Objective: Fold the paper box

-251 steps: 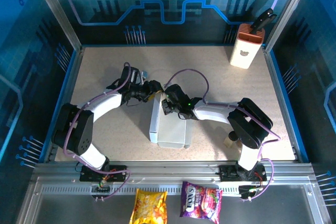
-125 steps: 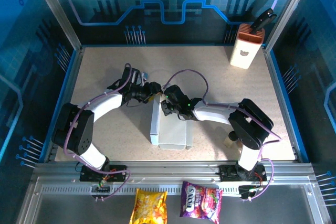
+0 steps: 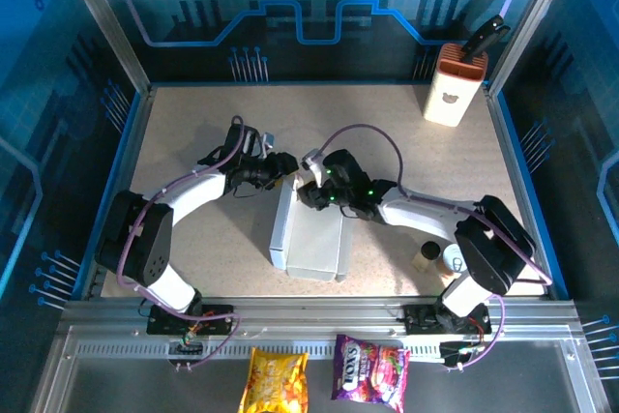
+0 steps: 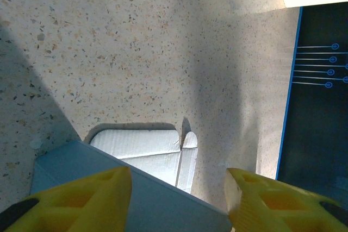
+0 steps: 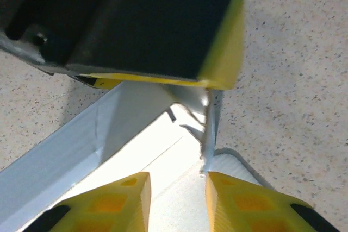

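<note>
The paper box (image 3: 311, 239), pale grey-white cardboard, lies in the middle of the table with its left wall raised. My left gripper (image 3: 286, 169) is at the box's far left corner. In the left wrist view its yellow fingers (image 4: 81, 199) stand apart, open, astride the box's grey wall (image 4: 141, 196), with a white flap (image 4: 141, 148) lying flat beyond. My right gripper (image 3: 308, 192) hovers over the box's far end. It is open (image 5: 176, 199), with a thin upright flap (image 5: 209, 129) just ahead of its right finger and the box's bright inside (image 5: 174, 150) below.
A tall white-and-orange container (image 3: 453, 89) stands at the back right corner. Two small round objects (image 3: 440, 258) sit near the right arm's base. Two snack bags (image 3: 274, 379) lie beyond the table's near rail. Blue walls close in the table on three sides.
My right gripper has gone from shut to open and its arm has swung out to the right. The box has slid slightly left and nearer. My left gripper has narrowed a little.
</note>
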